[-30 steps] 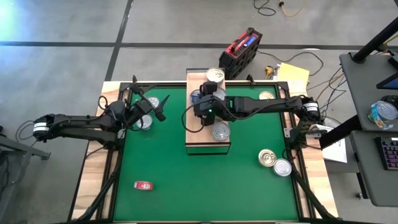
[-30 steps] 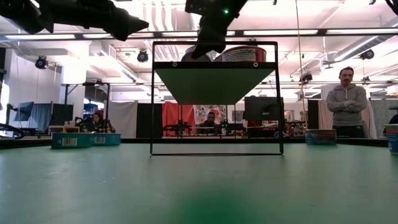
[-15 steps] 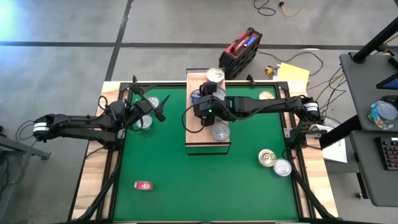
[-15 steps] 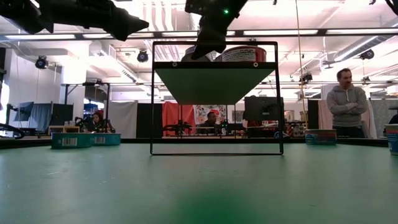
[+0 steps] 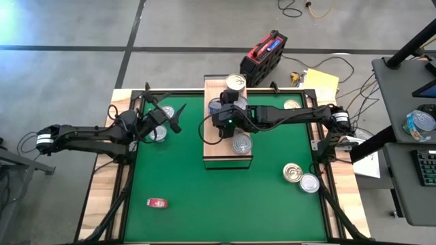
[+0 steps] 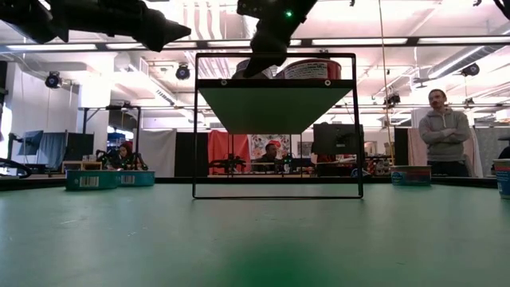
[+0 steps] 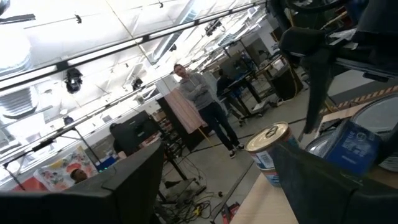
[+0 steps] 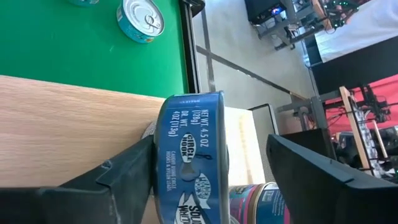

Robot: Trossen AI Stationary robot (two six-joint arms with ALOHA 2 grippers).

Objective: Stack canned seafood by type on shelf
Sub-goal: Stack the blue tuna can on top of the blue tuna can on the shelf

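Canned seafood: a blue tin [image 8: 189, 158] stands on the shelf [image 8: 56, 130] between the right end effector's [image 8: 208, 171] spread fingers, one finger touching, the other apart. The left end effector [image 5: 170, 117] hovers released beside the shelf.

Your shelf [image 5: 227, 158] sits at the mat's [image 5: 204, 197] far middle. On the shelf: one tin [image 5: 236, 82] at the far end, another tin [image 5: 242, 143] nearer you, the right gripper [image 5: 219, 117] between them. Two tins [image 5: 301, 177] lie together near the mat's right edge. Left gripper [image 5: 165, 117] hangs over the far-left corner, beside a tin [image 5: 158, 134]. Small flat object [image 5: 157, 202] lies near-left.
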